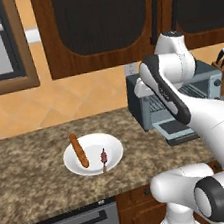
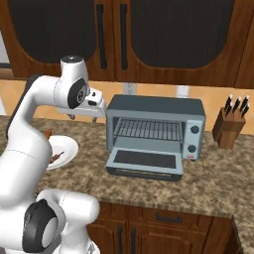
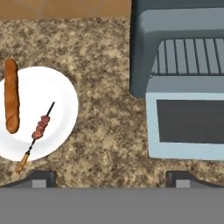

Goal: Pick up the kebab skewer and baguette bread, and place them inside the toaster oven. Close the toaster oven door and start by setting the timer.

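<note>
The baguette bread lies along the left side of a white plate. Beside it on the plate is the kebab skewer, its stick end poking over the rim. Both also show from the left base view, the baguette bread and the kebab skewer. The toaster oven stands to the right, its door folded down flat and the wire rack exposed. My gripper hangs open above the counter, between plate and oven, holding nothing.
A wooden knife block stands on the counter right of the oven. Dark wall cabinets hang above. The granite counter's front edge runs close below the plate. My own arm hides part of the oven in the left base view.
</note>
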Available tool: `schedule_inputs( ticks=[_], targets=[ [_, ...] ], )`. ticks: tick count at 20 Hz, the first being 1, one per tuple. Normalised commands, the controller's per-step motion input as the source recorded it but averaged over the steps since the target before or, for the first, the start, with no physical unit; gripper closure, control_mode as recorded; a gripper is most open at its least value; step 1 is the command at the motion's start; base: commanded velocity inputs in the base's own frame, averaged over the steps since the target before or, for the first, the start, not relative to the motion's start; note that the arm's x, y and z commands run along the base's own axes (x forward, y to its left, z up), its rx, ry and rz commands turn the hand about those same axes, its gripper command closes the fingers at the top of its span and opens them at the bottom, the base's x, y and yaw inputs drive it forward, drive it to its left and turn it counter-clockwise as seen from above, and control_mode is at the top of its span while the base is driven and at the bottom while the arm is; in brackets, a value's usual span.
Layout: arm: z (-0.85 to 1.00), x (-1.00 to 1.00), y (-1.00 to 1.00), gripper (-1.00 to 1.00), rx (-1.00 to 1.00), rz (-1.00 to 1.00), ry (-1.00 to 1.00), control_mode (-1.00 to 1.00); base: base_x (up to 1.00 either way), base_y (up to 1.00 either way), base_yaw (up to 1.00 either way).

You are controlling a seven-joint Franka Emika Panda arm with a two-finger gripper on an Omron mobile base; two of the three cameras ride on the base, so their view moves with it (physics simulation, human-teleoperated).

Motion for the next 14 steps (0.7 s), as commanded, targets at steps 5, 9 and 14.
schedule_inputs(
  ticks=[5,9,14],
  targets=[
    [0.0,0.0,0.0,-1.0,0.0,0.0,0.0,1.0,0.47,-0.01,-0.04],
    [0.0,0.0,0.0,-1.0,0.0,0.0,0.0,1.0,0.43,-0.01,0.09],
    [0.0,0.0,0.0,-1.0,0.0,0.0,0.0,1.0,0.25,-0.01,0.12]
  ],
)
